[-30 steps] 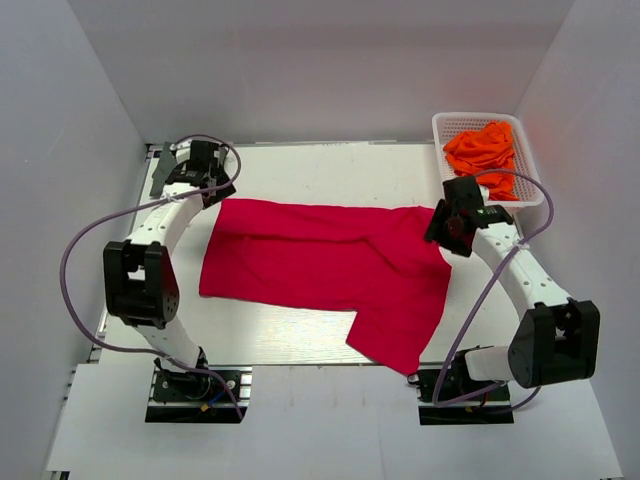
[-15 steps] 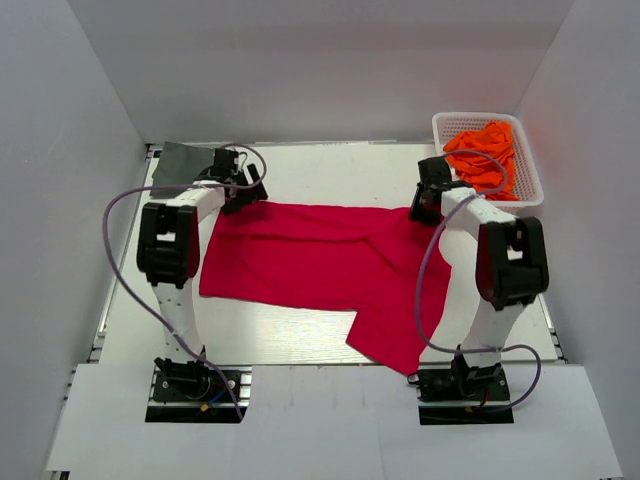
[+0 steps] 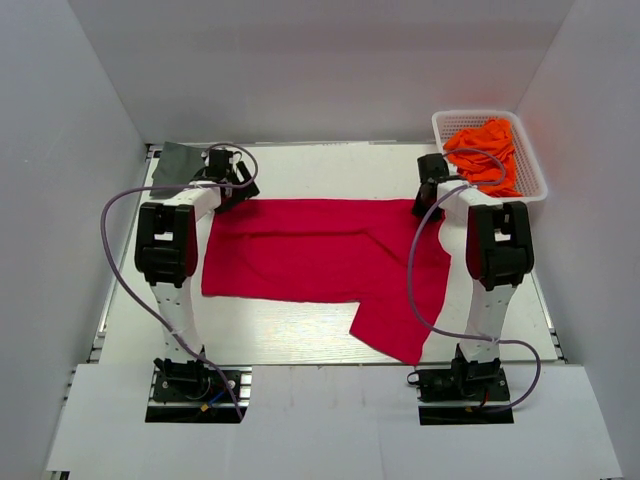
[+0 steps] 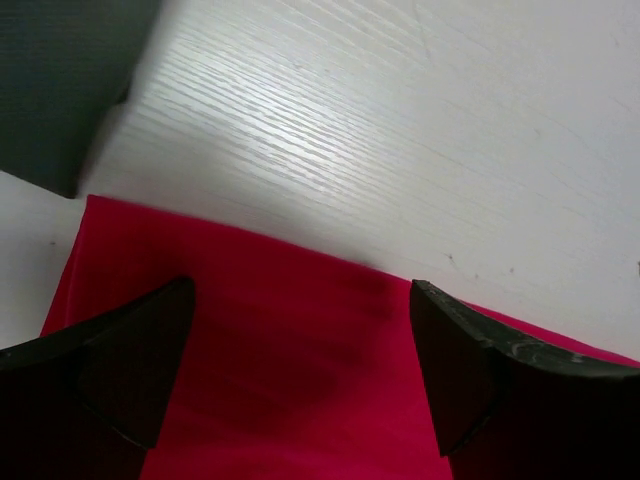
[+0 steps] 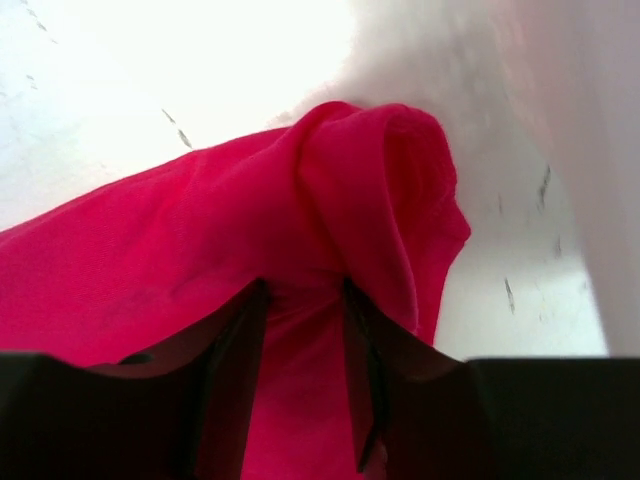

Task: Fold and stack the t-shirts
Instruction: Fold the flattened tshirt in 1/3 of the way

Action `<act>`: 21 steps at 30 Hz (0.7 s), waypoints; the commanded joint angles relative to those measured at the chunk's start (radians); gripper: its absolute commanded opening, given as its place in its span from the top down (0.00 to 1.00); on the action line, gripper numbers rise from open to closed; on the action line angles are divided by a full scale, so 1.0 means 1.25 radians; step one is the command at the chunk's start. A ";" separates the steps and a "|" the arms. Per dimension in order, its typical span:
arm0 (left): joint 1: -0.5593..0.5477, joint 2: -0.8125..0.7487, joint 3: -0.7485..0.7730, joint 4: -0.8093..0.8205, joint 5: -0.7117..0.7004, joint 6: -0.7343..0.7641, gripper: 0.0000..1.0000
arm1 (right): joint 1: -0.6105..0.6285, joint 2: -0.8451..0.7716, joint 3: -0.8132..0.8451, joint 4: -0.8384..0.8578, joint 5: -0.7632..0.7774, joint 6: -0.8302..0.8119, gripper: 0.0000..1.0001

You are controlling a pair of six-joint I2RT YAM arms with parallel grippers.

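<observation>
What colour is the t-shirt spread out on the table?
The t-shirt is plain crimson red, clearest in the top view.

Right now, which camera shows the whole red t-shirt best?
The top view: the red t-shirt lies spread across the table, almost wholly visible. The left wrist view shows only one edge between the open left fingers; the right wrist view only a bunched fold pinched between the right fingers.

A spread shirt lies mid-tabletop. A folded shirt sits in the far left corner, just behind the left pincer, which straddles the spread shirt's far edge. The basket stands far right, holding heaped shirts. The right pincer nips the spread shirt's far right corner.
</observation>
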 commanded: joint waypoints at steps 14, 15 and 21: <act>0.042 -0.163 0.005 -0.005 0.104 0.077 0.01 | 0.004 -0.157 0.068 0.034 -0.311 -0.231 0.23; 0.041 -0.179 0.005 -0.017 0.104 0.077 0.01 | 0.018 -0.203 0.026 0.044 -0.330 -0.231 0.20; 0.049 -0.367 -0.037 -0.175 0.025 -0.006 0.01 | 0.055 -0.403 -0.117 0.014 -0.404 -0.164 0.10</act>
